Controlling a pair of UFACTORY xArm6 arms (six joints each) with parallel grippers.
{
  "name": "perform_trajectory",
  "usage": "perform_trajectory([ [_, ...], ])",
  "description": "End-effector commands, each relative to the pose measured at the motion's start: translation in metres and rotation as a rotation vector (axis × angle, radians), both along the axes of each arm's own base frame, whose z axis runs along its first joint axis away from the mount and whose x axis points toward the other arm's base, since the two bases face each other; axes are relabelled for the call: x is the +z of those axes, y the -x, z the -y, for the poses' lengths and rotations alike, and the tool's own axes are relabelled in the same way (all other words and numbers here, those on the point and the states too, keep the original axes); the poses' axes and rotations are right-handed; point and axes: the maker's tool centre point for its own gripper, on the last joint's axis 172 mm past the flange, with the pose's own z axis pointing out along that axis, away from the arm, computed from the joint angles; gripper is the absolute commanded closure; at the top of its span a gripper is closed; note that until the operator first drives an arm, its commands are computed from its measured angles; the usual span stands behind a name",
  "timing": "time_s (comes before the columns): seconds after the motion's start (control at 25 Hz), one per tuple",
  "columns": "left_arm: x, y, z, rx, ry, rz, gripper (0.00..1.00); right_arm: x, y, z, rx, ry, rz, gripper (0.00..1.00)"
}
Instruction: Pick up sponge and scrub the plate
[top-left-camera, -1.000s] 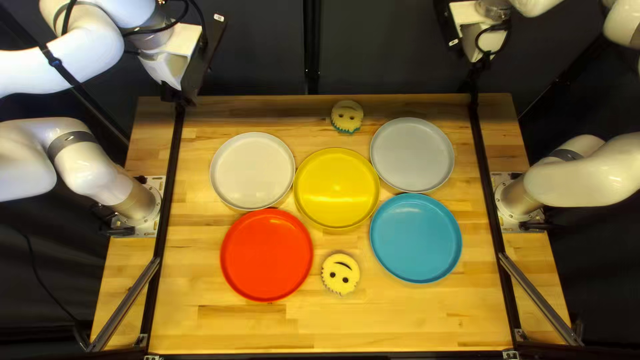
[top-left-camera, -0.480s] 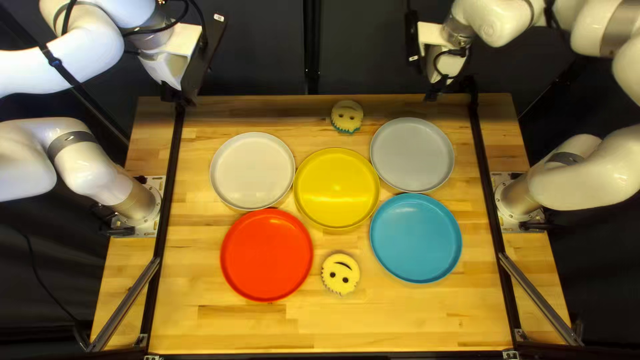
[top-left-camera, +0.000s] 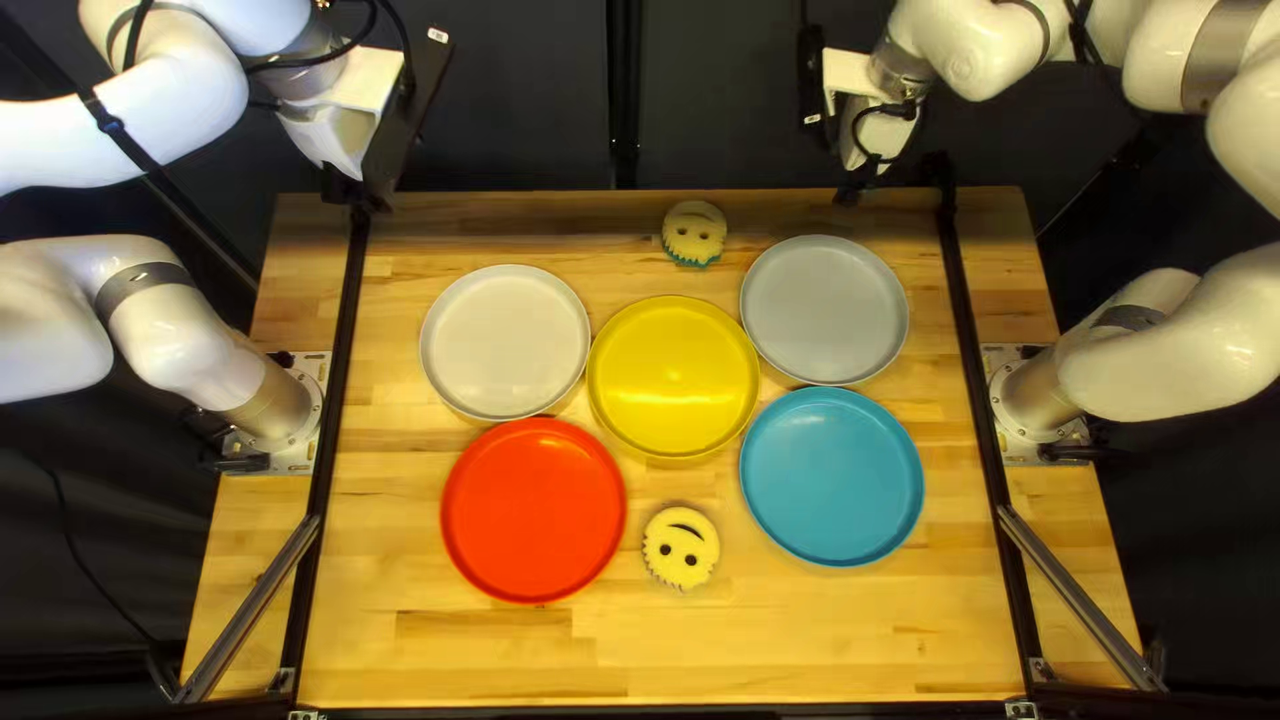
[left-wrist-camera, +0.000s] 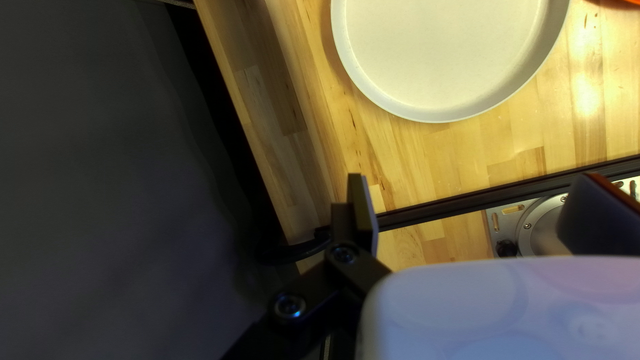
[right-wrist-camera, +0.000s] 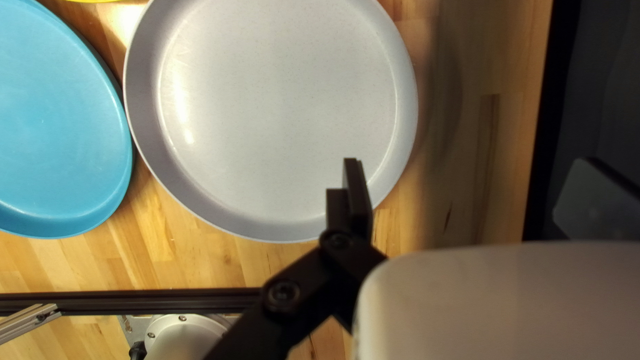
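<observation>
Beyond the plates, at the table's far left corner, hangs my left gripper (top-left-camera: 356, 198); my right gripper (top-left-camera: 858, 187) is at the far edge, just beyond the grey plate (top-left-camera: 824, 310). One smiley sponge (top-left-camera: 682, 548) lies between the red plate (top-left-camera: 534, 510) and the blue plate (top-left-camera: 831, 476), another sponge (top-left-camera: 695, 234) near the far edge. A yellow plate (top-left-camera: 674, 378) and an off-white plate (top-left-camera: 504, 342) lie beside these. In the left wrist view my gripper (left-wrist-camera: 473, 177) is open and empty, near the off-white plate (left-wrist-camera: 447, 53). My right gripper (right-wrist-camera: 470, 161) is open and empty beside the grey plate (right-wrist-camera: 273, 113).
Black rails (top-left-camera: 344, 367) run along both sides of the wooden table (top-left-camera: 800, 640), with an arm base outside each. Neighbouring plates sit close together or touching. A dark curtain (top-left-camera: 534, 94) hangs behind the far edge.
My right arm has swung inward along the far edge, toward the left of the top left view, slowing lately. My left arm, both sponges and the plates have not moved.
</observation>
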Motion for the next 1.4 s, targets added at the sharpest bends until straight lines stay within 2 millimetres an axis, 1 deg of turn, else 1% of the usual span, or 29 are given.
perform_trajectory([
  [0.04,0.000,0.000,0.000,0.000,0.000,0.000,0.00,-0.014,-0.026,0.003,-0.082,-0.028,0.057,0.00],
  [0.08,0.000,0.000,0.000,0.000,0.000,0.000,0.00,-0.015,-0.032,0.003,-0.094,-0.034,0.066,0.00],
  [0.16,0.000,0.000,0.000,0.000,0.000,0.000,0.00,-0.021,-0.050,0.004,-0.123,-0.055,0.095,0.00],
  [0.2,0.000,0.000,0.000,0.000,0.000,0.000,0.00,-0.023,-0.061,0.004,-0.129,-0.059,0.101,0.00],
  [0.24,0.000,0.000,0.000,0.000,0.000,0.000,0.00,-0.025,-0.077,0.005,-0.136,-0.065,0.112,0.00],
  [0.36,0.000,0.000,0.000,0.000,0.000,0.000,0.00,-0.030,-0.108,0.014,-0.136,-0.085,0.119,0.00],
  [0.4,0.000,0.000,0.000,0.000,0.000,0.000,0.00,-0.031,-0.112,0.016,-0.133,-0.090,0.117,0.00],
  [0.72,0.000,0.000,0.000,0.000,0.000,0.000,0.00,-0.031,-0.112,0.016,-0.133,-0.090,0.117,0.00],
  [0.8,0.000,0.000,0.000,0.000,0.000,0.000,0.00,-0.032,-0.108,0.014,-0.128,-0.083,0.109,0.00],
  [1.0,0.000,0.000,0.000,0.000,0.000,0.000,0.00,-0.057,-0.122,0.012,-0.114,-0.051,0.058,0.00],
  [1.04,0.000,0.000,0.000,0.000,0.000,0.000,0.00,-0.065,-0.127,0.012,-0.108,-0.053,0.049,0.00],
  [1.16,0.000,0.000,0.000,0.000,0.000,0.000,0.00,-0.076,-0.139,0.013,-0.093,-0.063,0.037,0.00],
  [1.32,0.000,0.000,0.000,0.000,0.000,0.000,0.00,-0.082,-0.151,0.017,-0.078,-0.073,0.024,0.00],
  [1.4,0.000,0.000,0.000,0.000,0.000,0.000,0.00,-0.082,-0.153,0.018,-0.074,-0.072,0.019,0.00],
])
